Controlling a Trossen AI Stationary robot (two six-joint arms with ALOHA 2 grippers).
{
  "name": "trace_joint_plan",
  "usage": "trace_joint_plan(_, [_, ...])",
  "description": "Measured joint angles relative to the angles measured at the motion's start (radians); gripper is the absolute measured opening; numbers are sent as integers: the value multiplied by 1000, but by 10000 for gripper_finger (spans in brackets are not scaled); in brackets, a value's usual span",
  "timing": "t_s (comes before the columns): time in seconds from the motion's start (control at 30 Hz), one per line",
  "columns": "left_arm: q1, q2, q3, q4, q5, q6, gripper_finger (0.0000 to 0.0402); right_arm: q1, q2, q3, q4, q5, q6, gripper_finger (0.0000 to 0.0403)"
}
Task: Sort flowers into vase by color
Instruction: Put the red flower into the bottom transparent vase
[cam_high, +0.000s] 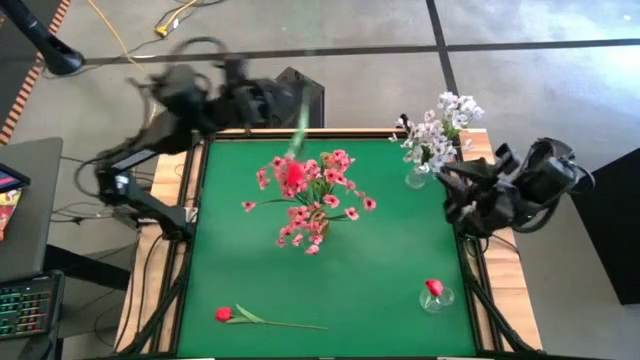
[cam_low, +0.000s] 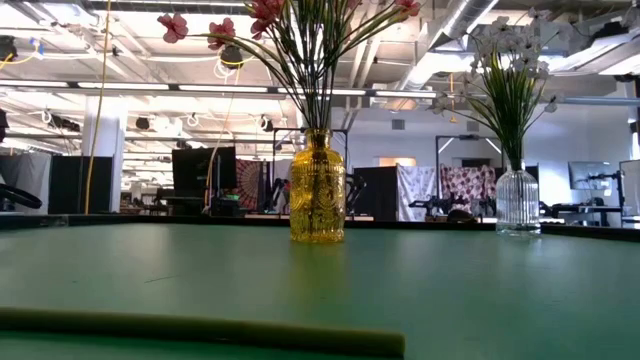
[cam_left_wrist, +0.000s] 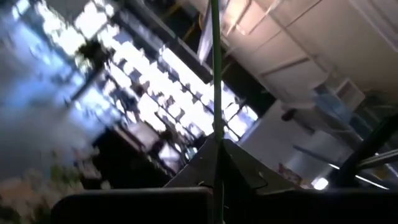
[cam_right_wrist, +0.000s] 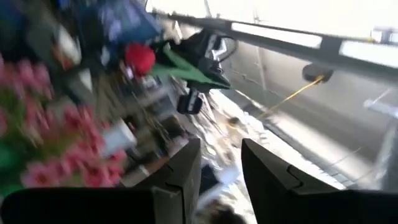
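My left gripper (cam_left_wrist: 214, 155) is up in the air at the table's far edge (cam_high: 298, 105), shut on a red-bud flower. Its bud (cam_high: 293, 174) is over the pink blossoms (cam_high: 318, 198) that stand in the yellow vase (cam_low: 318, 190) at mid-table. The bud also shows in the right wrist view (cam_right_wrist: 140, 57). The white blossoms stand in a clear ribbed vase (cam_low: 517, 200) at the far right (cam_high: 432, 130). Another red-bud flower (cam_high: 262, 318) lies flat near the near edge. A third red bud sits in a small clear vase (cam_high: 435, 293). My right gripper (cam_right_wrist: 221, 168) is open at the right edge (cam_high: 452, 195). My left gripper pinches the thin green stem (cam_left_wrist: 215, 127) of the red-bud flower between its two shut fingers. The stem runs on past the fingertips. The flower is lifted clear of the table, and its bud end (cam_high: 293, 174) reaches out over the pink bouquet.
The green table top (cam_high: 240, 260) has bare room on its left half and between the yellow vase and the near edge. The right arm (cam_high: 510, 190) stands beside the white-flower vase. Cables and a keyboard (cam_high: 25, 305) lie off the table's left side.
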Motion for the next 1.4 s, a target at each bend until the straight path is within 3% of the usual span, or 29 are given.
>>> trace_joint_plan(0.2, [21,148,52,1,108,-197,0,-162,49,0,-3,-15,-127,141])
trace_joint_plan(0.37, [32,236,68,37,166,-303,0,-304,113,40,-29,-127,-195,141])
trace_joint_plan(0.67, [35,288,70,57,225,-380,0,-516,284,204,-156,-212,-223,140])
trace_joint_plan(0.97, [35,285,71,4,207,-377,0,-582,381,252,-162,-282,-363,125])
trace_joint_plan(1.4, [39,286,70,-107,184,-342,0,-605,403,253,-197,-296,-382,122])
